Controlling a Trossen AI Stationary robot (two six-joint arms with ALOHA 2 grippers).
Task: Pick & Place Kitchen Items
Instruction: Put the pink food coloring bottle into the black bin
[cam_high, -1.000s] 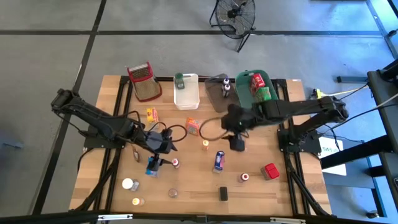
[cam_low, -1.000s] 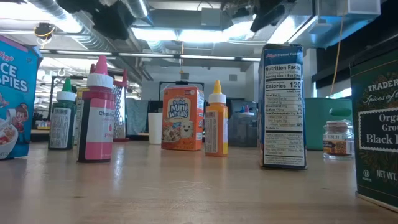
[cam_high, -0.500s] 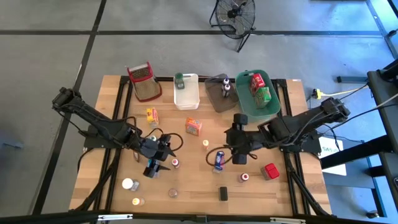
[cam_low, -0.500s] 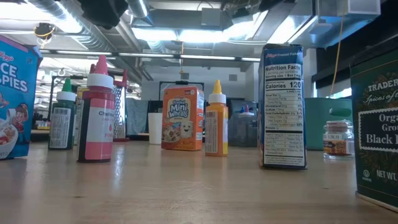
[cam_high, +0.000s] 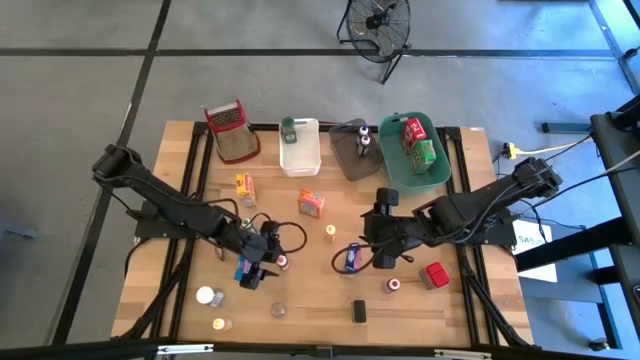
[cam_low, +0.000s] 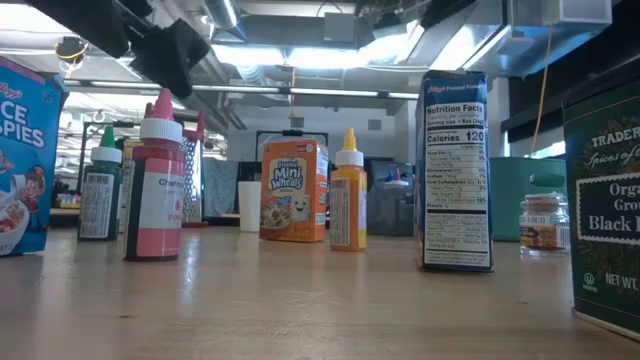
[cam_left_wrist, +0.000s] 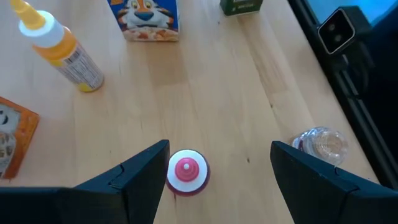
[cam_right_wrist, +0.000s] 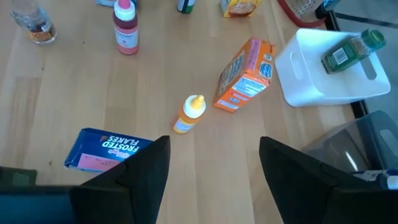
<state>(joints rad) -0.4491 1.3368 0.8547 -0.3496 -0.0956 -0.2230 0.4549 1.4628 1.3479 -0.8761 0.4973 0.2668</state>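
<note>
My left gripper (cam_high: 268, 266) hangs open just above a pink-capped bottle (cam_left_wrist: 186, 173), which stands upright on the table. The cap shows close beside one finger (cam_left_wrist: 149, 171); in the low view the gripper (cam_low: 165, 50) is above the bottle (cam_low: 155, 180). My right gripper (cam_high: 372, 250) hovers open over mid-table, beside the standing blue Frosted Flakes box (cam_right_wrist: 109, 149). Ahead of it an orange bottle (cam_right_wrist: 189, 115) and an orange Mini Wheats box (cam_right_wrist: 245, 74) stand on the wood. Nothing is between either gripper's fingers.
Along the far edge stand a red-rimmed wire basket (cam_high: 228, 128), a white bin (cam_high: 300, 150) holding a green bottle, a grey bin (cam_high: 350, 150) and a green bin (cam_high: 412, 165) with boxes. A red can (cam_high: 433, 275), small jars (cam_high: 210, 296) and a dark tin (cam_high: 358, 310) sit near the front.
My left gripper has sunk and moved toward the near edge, coming down over the pink-capped bottle. My right gripper has swung from beside the green bin toward the near edge and turned, ending beside the blue box. Both stay open; no item has moved.
</note>
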